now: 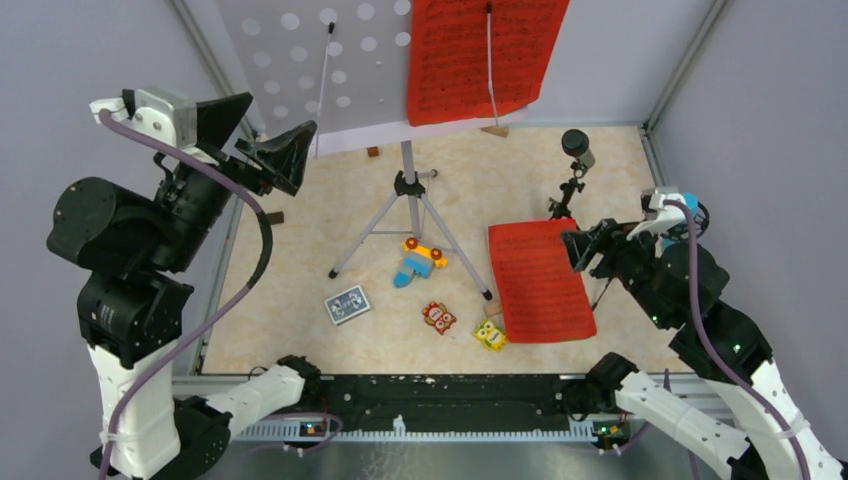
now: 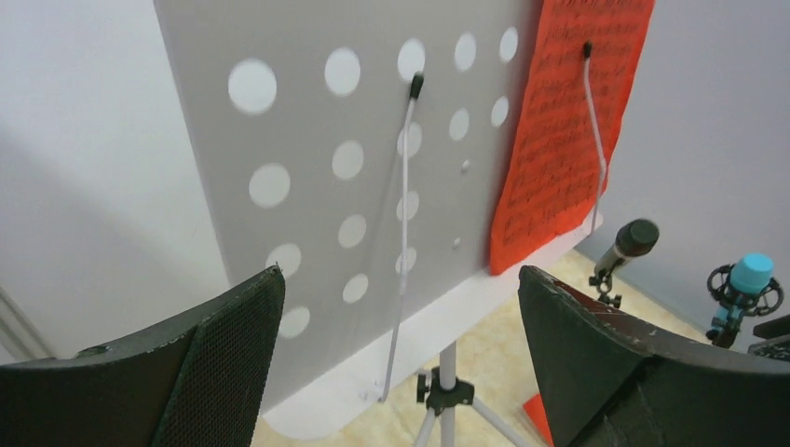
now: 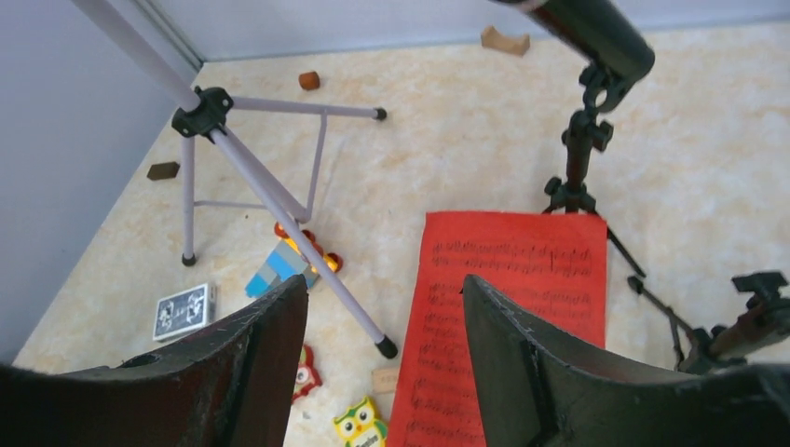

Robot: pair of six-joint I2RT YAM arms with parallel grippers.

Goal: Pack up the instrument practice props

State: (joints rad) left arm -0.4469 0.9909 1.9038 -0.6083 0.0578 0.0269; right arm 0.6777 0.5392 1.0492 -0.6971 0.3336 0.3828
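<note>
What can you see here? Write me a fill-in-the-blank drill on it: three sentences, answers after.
1. The flat sheet is ____ in colour.
2. The left gripper has its jaws ____, holding nothing.
3. The stand rests on ____ silver legs.
Missing words: red; open; three.

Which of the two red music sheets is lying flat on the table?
The red sheet nearest the right arm, flat beside the dark microphone; the other red sheet stands upright on the grey music stand.
</note>
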